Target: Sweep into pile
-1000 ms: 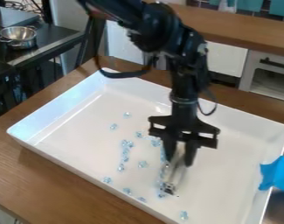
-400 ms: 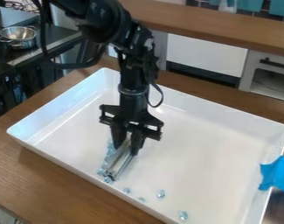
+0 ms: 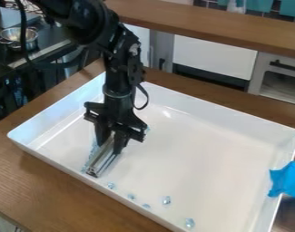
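1. The brown wooden table (image 3: 40, 190), with visible grain, runs across the lower left of the frame and behind the tray, up toward the upper middle.
2. On it lies the white tray (image 3: 204, 167), smooth, glossy, rectangular, with raised walls. Its floor gives broad room rightward from the gripper to the right wall; at the lower left, the near wall leaves little room.
3. The wooden counter (image 3: 234, 27) crosses the upper right, above a white cabinet front (image 3: 213, 56) and an oven (image 3: 282, 84).
4. The black arm (image 3: 119, 74) comes in from the upper left.
5. The gripper (image 3: 111, 139) hangs over the tray's left part, left of the frame's middle, its two fingers clamped on the bar.
6. A crumpled bright blue piece (image 3: 286, 180) hangs over the tray's right edge.
7. A shiny, rounded metal pot (image 3: 19, 38) with side handles stands on a dark surface at the upper left.
8. The long, shiny, grooved bar (image 3: 102, 161) slants down-left, its lower end near the near wall.
9. Small, see-through pale blue pieces (image 3: 166, 200) lie in the tray: some bunched along the bar's left side, five scattered from the lower middle along the near wall, and a bit just right of the gripper.
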